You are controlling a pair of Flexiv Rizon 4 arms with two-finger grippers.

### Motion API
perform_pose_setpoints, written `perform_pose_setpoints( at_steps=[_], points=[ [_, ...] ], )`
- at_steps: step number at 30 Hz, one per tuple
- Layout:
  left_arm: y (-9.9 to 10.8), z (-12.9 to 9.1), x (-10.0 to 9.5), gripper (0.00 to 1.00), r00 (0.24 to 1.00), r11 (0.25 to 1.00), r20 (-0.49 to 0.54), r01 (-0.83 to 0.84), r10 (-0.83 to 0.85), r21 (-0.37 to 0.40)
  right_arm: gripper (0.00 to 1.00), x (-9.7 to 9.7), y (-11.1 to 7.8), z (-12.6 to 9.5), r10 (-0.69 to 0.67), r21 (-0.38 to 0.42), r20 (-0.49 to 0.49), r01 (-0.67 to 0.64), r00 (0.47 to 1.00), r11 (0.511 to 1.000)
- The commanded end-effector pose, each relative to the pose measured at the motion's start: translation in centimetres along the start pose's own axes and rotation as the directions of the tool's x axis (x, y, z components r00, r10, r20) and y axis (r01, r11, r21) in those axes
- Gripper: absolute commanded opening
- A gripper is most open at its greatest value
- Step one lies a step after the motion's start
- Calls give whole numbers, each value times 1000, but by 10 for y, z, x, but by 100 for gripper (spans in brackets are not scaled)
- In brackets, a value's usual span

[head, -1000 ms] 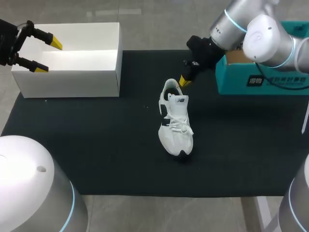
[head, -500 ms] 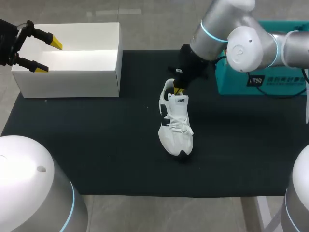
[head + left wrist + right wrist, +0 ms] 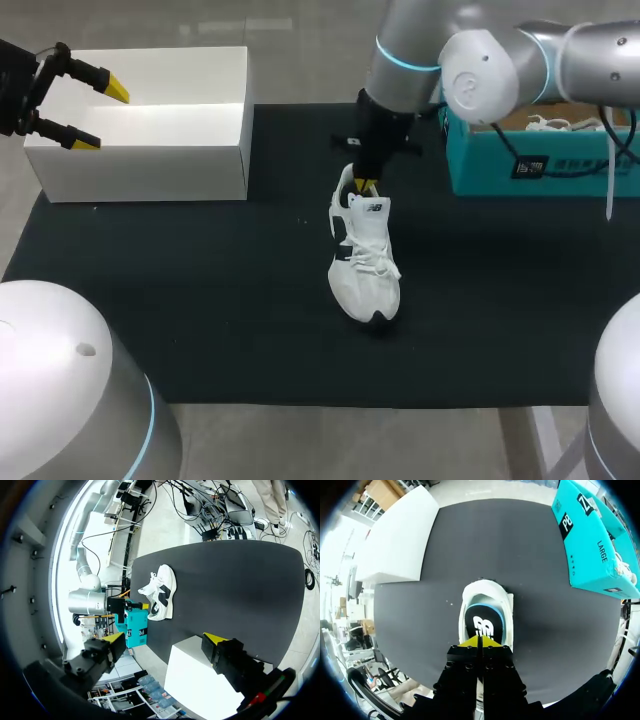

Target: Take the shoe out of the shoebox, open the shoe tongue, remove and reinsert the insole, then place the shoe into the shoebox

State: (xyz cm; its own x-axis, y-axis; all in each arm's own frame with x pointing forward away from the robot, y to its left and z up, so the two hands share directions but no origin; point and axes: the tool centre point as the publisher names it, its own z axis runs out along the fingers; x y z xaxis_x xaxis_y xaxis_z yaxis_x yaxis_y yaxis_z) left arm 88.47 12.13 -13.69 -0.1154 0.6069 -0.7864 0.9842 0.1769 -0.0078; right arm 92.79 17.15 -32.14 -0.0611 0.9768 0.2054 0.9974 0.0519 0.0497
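Observation:
A white shoe (image 3: 362, 250) with black side marks lies in the middle of the black mat, toe toward the front edge. My right gripper (image 3: 365, 185) is shut with nothing between its yellow tips and hangs right over the shoe's heel opening. In the right wrist view the right gripper (image 3: 480, 641) points down at the dark insole (image 3: 484, 622) inside the shoe (image 3: 470, 605). My left gripper (image 3: 100, 116) stands open above the left end of the white shoebox (image 3: 150, 150). The left wrist view has the left gripper (image 3: 164, 640) over the box (image 3: 200, 685), with the shoe (image 3: 161, 592) far ahead.
A teal box (image 3: 540, 150) stands at the mat's back right, close behind my right arm, and shows as the teal box (image 3: 590, 535) beside the shoe. The black mat (image 3: 200, 300) is bare to the left of and in front of the shoe.
My right arm has swung left and down from beside the teal box until its shut tips are over the shoe's heel opening. The left arm and the shoe have stayed put.

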Motion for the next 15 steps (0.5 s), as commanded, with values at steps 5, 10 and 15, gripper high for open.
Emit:
perform_pose_setpoints(
  at_steps=[5, 10, 15],
  points=[
    [0, 0, -1, 100, 1000, 1000, -3, 1, -1, 1, 0, 0, -1, 0, 0, -1, 2, 0, 1000, 1000],
    [0, 0, -1, 100, 1000, 1000, -3, 1, -1, 1, 0, -3, -1, 8, -22, -149, 8, 23, 1000, 989],
    [0, 0, -1, 100, 1000, 1000, -3, 1, -1, 1, 0, 0, 2, 18, -64, -204, 44, 72, 997, 976]
  ],
)
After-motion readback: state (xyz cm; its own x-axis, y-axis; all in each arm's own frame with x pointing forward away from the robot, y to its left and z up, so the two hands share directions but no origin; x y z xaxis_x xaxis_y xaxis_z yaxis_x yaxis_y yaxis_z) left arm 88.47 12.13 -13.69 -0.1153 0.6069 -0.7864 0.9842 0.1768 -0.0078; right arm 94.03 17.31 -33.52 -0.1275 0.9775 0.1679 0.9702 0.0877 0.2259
